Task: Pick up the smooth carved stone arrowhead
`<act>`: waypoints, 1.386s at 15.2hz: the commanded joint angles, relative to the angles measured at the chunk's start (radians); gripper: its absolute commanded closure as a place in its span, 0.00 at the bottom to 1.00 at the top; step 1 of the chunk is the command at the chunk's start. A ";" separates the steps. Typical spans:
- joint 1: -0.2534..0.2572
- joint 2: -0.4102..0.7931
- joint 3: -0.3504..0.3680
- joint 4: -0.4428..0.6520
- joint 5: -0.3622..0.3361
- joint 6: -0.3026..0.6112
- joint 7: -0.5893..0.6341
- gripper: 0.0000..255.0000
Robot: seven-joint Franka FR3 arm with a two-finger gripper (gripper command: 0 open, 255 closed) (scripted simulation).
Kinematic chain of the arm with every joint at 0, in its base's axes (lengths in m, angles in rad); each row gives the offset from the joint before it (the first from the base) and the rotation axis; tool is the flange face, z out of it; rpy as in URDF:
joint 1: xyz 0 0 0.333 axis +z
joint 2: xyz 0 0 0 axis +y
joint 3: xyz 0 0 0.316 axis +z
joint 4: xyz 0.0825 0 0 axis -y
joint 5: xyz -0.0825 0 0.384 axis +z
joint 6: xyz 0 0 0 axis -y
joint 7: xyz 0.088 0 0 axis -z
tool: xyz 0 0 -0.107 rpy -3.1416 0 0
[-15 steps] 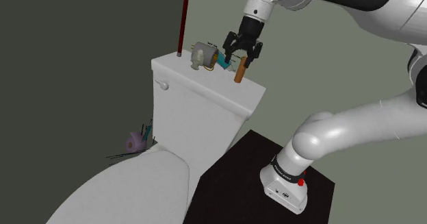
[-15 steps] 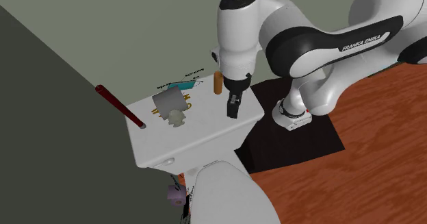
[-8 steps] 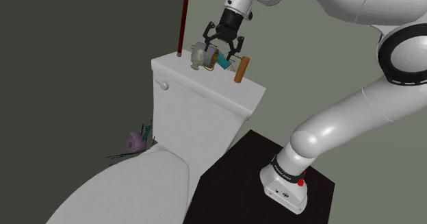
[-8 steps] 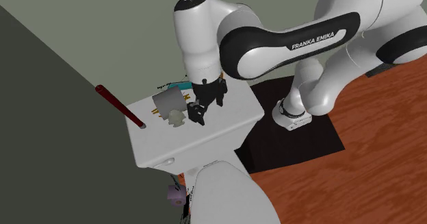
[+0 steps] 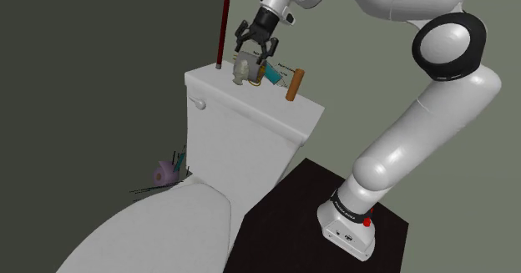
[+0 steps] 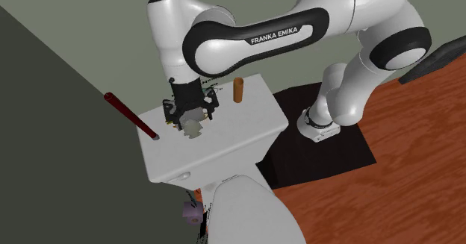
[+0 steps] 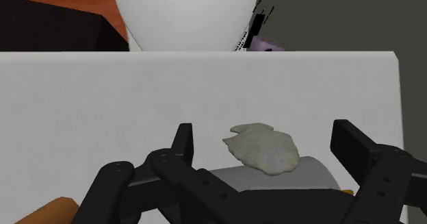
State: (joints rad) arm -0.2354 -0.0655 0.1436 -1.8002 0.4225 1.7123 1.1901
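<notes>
The arrowhead point(image 7: 265, 147) is a pale, greenish-grey carved stone lying on the white toilet tank lid point(image 7: 102, 99), against a grey metal cylinder point(image 7: 274, 178). My gripper point(image 7: 264, 133) hangs open just above it, one black finger on each side and neither touching the stone. In the shoulder view the gripper point(image 5: 253, 53) is over the arrowhead point(image 5: 241, 74) near the lid's back left. The second exterior view has the gripper point(image 6: 190, 112) directly above the arrowhead point(image 6: 194, 128).
A brown cylinder point(image 5: 293, 85) stands upright on the lid point(image 5: 275, 113) to the shoulder view's right of the gripper, with a teal item point(image 5: 271, 76) between them. A dark red stick point(image 5: 223, 29) leans at the lid's back corner. The toilet seat cover point(image 5: 159, 230) and a purple object point(image 5: 163, 174) lie below.
The arm has swung to the shoulder view's left, from beside the brown cylinder to above the arrowhead and the grey cylinder. The gripper has stayed open. Nothing on the lid has moved.
</notes>
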 commanded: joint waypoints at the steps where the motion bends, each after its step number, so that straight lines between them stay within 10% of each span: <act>1: -0.012 0.046 -0.009 0.031 0.016 0.023 0.082 0.00; 10: -0.008 0.049 -0.006 -0.064 0.024 0.114 0.045 0.00; 11: -0.009 0.048 -0.006 -0.067 0.025 0.116 0.043 1.00; 21: -0.009 0.048 -0.006 -0.052 0.023 0.102 0.050 1.00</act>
State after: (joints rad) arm -0.2444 -0.0187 0.1372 -1.8586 0.4464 1.8208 1.2367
